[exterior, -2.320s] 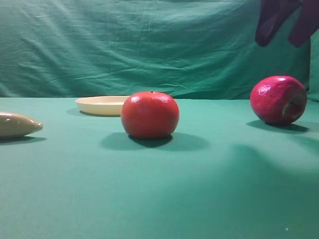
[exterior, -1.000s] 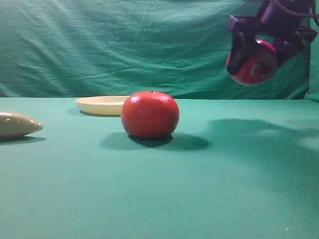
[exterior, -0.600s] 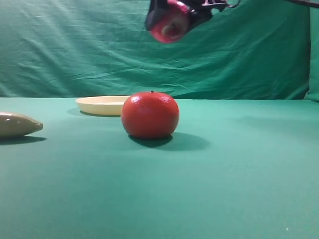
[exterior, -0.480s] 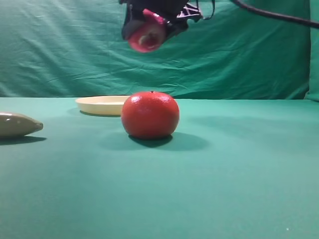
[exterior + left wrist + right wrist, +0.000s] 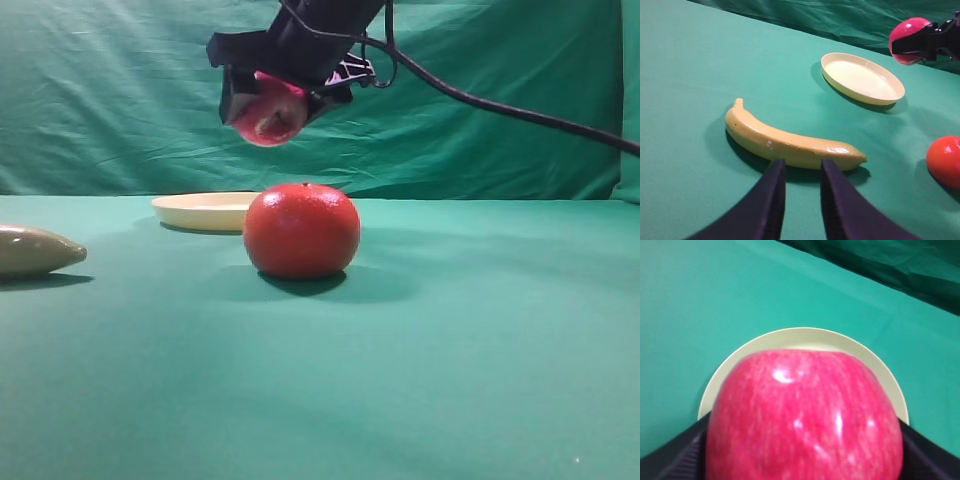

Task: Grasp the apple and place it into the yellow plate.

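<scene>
Right end effector (image 5: 268, 98) — raised, clamped

Wrinkled green backdrop cloth (image 5: 120, 100) behind green tabletop (image 5: 450, 380).

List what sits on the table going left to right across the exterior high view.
Banana → yellow plate → orange-red round fruit. The apple is not on the table: it hangs above in the right claw.

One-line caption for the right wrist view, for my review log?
Right gripper holds the apple in its jaws above the yellow plate, whose rim shows behind the fruit on the green cloth.
</scene>
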Controlling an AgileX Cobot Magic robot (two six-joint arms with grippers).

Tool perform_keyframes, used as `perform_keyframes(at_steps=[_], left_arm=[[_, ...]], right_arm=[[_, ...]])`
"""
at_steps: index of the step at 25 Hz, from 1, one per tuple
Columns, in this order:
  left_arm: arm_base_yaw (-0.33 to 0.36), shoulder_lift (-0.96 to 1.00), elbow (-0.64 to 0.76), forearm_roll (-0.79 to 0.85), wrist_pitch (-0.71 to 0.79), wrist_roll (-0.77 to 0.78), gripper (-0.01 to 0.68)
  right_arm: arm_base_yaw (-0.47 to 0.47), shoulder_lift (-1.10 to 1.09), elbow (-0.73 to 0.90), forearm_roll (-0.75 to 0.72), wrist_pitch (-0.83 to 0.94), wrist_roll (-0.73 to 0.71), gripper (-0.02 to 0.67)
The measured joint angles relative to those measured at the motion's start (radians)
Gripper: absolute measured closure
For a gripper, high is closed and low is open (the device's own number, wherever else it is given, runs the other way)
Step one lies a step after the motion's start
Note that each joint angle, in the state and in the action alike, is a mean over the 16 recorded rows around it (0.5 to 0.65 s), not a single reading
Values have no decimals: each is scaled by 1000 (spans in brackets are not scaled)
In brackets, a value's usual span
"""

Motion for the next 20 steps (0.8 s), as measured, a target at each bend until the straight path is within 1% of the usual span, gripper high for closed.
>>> perform_keyframes(at_steps=[2,4,7,11,13,16,18,20], left_arm=[[0,0,0,0,0,0,516],[0,0,0,0,0,0,516],[0,0,0,0,0,0,516],[0,0,0,0,0,0,516],[0,0,0,0,0,0,516],[0,0,0,0,0,0,516],[0,0,0,0,0,0,516],[0,0,0,0,0,0,516]], right_arm=[[0,-26,0,-10,14,-18,57],[0,-59,-1,-21,38,-35,107],[0,-124,-2,-38,92,-57,211],[0,-232,-3,-66,189,-53,372],[0,-290,-3,-85,246,-27,453],[0,-375,-3,-120,342,35,552],[0,-431,1,-148,408,86,601],[0,-487,14,-179,465,141,633]])
